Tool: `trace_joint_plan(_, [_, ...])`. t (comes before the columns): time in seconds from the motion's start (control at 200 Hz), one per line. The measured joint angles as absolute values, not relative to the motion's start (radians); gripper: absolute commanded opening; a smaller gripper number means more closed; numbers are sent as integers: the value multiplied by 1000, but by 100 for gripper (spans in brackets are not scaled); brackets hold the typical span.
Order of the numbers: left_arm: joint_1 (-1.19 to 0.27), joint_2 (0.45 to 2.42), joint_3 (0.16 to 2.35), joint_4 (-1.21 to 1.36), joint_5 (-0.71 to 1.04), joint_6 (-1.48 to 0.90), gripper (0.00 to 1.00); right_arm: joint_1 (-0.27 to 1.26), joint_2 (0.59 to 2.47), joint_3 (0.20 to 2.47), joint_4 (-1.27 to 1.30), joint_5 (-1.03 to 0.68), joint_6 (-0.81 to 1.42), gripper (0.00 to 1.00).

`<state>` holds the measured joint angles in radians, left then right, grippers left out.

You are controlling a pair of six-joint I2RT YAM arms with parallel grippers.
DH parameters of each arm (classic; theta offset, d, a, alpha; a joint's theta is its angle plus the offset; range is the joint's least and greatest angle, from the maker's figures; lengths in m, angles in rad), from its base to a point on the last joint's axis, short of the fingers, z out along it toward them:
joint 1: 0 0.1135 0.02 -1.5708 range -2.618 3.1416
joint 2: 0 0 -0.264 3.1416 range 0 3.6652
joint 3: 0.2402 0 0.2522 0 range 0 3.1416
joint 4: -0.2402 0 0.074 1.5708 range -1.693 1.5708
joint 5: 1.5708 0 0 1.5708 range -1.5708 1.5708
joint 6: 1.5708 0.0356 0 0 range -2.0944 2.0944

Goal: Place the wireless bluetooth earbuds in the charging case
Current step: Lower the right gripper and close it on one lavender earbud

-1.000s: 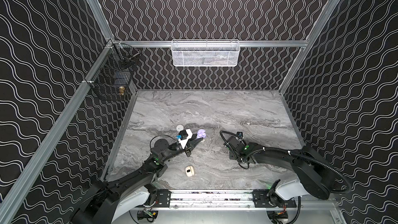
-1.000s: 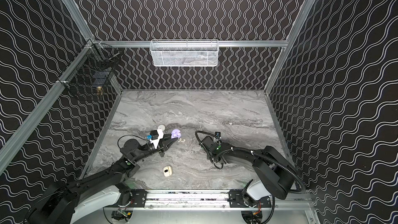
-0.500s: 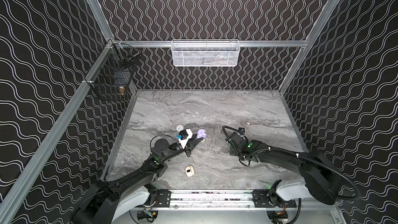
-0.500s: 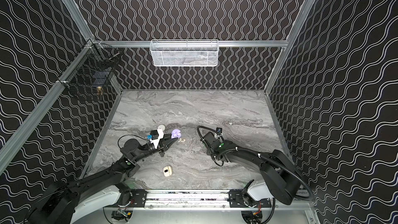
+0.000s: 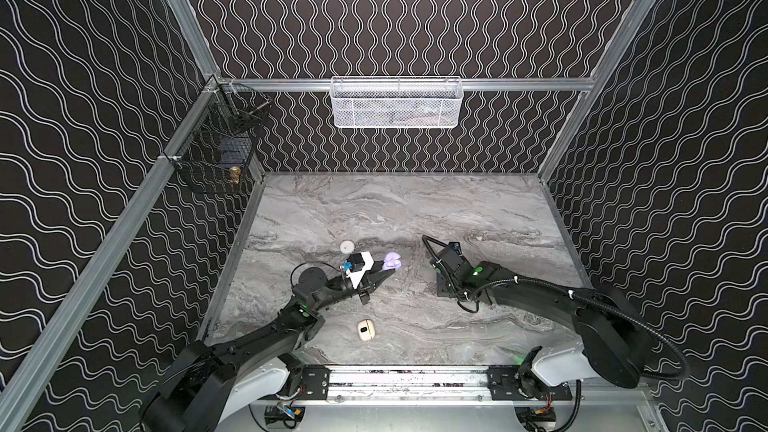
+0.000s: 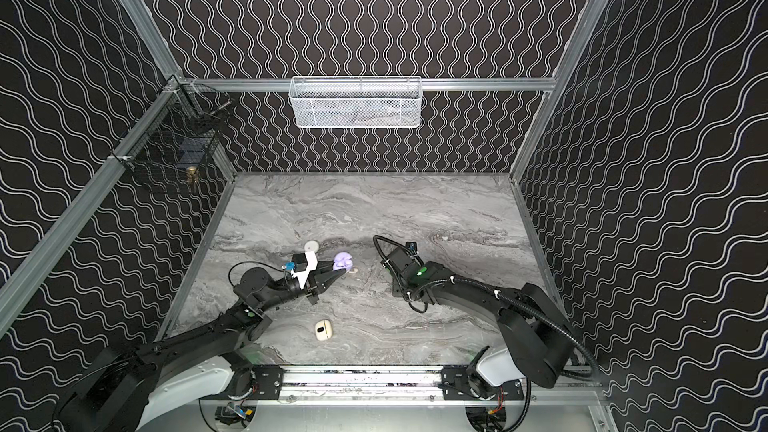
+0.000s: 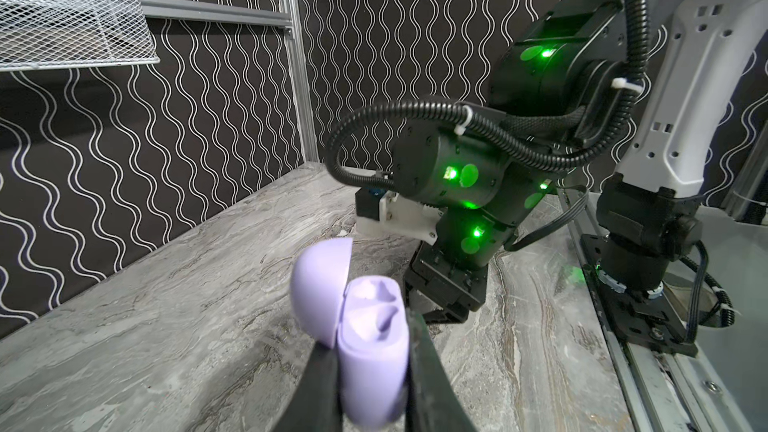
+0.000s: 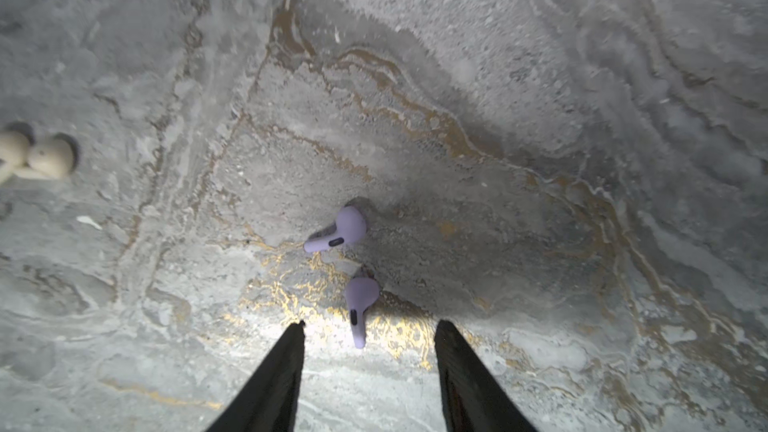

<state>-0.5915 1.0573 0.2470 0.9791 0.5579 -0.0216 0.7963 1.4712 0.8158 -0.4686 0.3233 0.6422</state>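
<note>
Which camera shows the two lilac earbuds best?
The right wrist view: both lilac earbuds lie sharp on the marble at the tips of the open right claw. In both top views the right arm covers them; the left wrist view shows the lilac case, no earbuds.

Lilac earbuds [image 8: 336, 230] loose — case [image 7: 370, 351] open

left arm [image 5: 286, 322] extended, left gripper [image 7: 370, 338] clamped on lilac charging case [image 7: 372, 371]; right arm [image 5: 536, 295] low, right gripper [image 8: 370, 322] pointing downward, jaws parted

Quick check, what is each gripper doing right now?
Left gripper: closed on the open lilac charging case.
Right gripper: open, holding nothing, near a lilac earbud.
</note>
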Motion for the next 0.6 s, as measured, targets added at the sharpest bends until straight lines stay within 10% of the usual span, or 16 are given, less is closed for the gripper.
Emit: trace_joint_plan(0.601, [-591,1041,248,977,561,-21,0,775,1616,847,-486,295,609,45])
